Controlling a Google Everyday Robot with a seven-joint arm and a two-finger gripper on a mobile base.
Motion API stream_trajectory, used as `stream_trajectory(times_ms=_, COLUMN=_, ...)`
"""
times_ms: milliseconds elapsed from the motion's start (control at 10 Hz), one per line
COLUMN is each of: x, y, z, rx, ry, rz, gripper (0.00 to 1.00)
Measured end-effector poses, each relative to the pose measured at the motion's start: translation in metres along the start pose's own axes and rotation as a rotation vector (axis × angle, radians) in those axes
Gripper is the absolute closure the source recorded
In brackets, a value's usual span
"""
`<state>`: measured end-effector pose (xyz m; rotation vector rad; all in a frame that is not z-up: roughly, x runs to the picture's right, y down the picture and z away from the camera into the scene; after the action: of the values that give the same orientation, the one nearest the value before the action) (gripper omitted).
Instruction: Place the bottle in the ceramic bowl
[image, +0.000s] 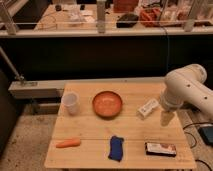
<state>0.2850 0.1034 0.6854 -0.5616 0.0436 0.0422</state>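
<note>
One bottle (148, 108), one ceramic bowl (107, 103), one cup (70, 103), one carrot (68, 143), one cloth (116, 148), one box (160, 148), jaws beside bottle.

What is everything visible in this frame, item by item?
table: one, light wood, centre
white cup: one, white, far left
ceramic bowl: one, orange-brown, empty, far centre
bottle: one, white, lying right of the bowl
carrot: one, orange, near left
cloth: one, blue, near centre
box: one, dark with red-white label, near right
arm: one, white, right edge of view
gripper: one, pale, open, empty, hanging just right of the bottle
</note>
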Motion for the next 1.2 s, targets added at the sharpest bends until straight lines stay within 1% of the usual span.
stream_trajectory(times_ms=100, x=-0.006, y=-0.006, z=0.002, rx=0.002, ry=0.007, rz=-0.018, gripper=0.2)
stream_trajectory(times_ms=200, x=-0.017, y=-0.021, z=0.006, rx=0.007, ry=0.016, rz=-0.043, gripper=0.2)
stream_trajectory(times_ms=300, x=-0.021, y=-0.03, z=0.008, rx=0.008, ry=0.023, rz=-0.054, gripper=0.2)
stream_trajectory(times_ms=600, x=-0.025, y=-0.034, z=0.013, rx=0.011, ry=0.038, rz=-0.078, gripper=0.2)
stream_trajectory(times_ms=900, x=-0.031, y=-0.053, z=0.029, rx=0.012, ry=0.03, rz=-0.114, gripper=0.2)
stream_trajectory(times_ms=1200, x=-0.031, y=-0.061, z=0.038, rx=0.008, ry=0.036, rz=-0.143, gripper=0.2)
